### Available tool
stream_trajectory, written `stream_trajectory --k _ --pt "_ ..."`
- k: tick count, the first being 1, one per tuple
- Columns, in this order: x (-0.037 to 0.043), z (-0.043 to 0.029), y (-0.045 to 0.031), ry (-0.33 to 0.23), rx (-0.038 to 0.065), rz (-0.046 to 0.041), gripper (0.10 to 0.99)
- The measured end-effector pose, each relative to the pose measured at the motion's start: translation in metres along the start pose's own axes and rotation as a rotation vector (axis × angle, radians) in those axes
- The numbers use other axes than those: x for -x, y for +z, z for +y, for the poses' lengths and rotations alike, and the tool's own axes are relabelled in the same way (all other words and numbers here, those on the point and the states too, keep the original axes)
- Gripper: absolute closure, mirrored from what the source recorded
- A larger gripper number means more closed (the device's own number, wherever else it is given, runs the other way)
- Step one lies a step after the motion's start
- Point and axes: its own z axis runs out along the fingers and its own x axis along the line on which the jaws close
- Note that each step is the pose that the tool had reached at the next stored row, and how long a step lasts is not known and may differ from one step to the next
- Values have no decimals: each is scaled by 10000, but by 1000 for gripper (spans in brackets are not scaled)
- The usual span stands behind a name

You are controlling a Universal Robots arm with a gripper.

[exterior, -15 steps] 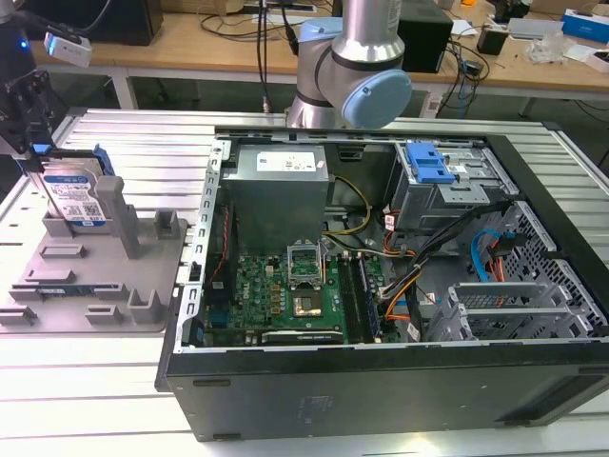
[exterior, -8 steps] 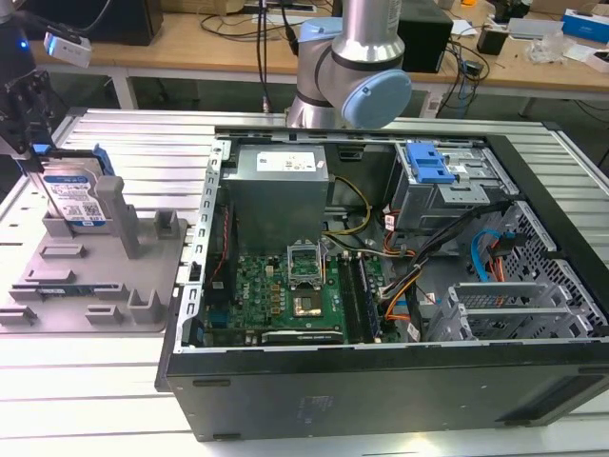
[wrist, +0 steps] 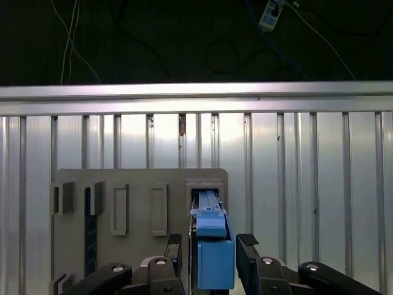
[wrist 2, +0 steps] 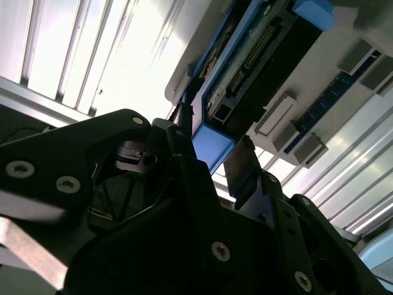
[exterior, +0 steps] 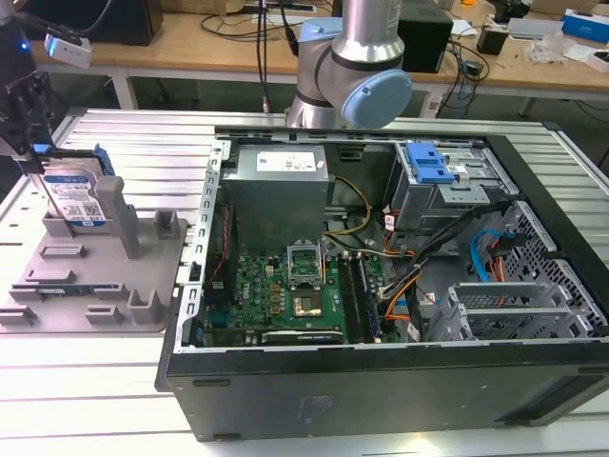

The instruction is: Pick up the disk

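Observation:
The disk [exterior: 73, 197] stands on edge in a slot at the back of the grey fixture tray [exterior: 95, 286], at the exterior view's left. It is silver with a white-and-blue label and blue rails. My gripper [exterior: 33, 157] hangs over its left end. In the first wrist view the disk [wrist: 212, 258] is seen edge-on as a blue strip. The gripper [wrist: 212, 243] is open and straddles it, a dark finger [wrist: 174, 246] on each side with small gaps. In the second wrist view a blue end tab of the disk [wrist 2: 212, 147] sits between the fingers.
An open computer case [exterior: 381, 381] with its motherboard fills the middle and right of the exterior view. A blue latch [exterior: 426, 164] sits on its metal drive cage. The tray has several upright posts [exterior: 169, 228]. All rests on a ribbed metal table [wrist: 295, 184].

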Motion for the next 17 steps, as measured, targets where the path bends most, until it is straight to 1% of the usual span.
stream_trajectory --k 4,8,10,17 --pt "1 -1 9 3 -60 14 604" --pt "1 -2 22 7 -165 39 604" --pt "2 2 28 8 -181 43 604" --pt "2 18 42 8 -186 54 604"
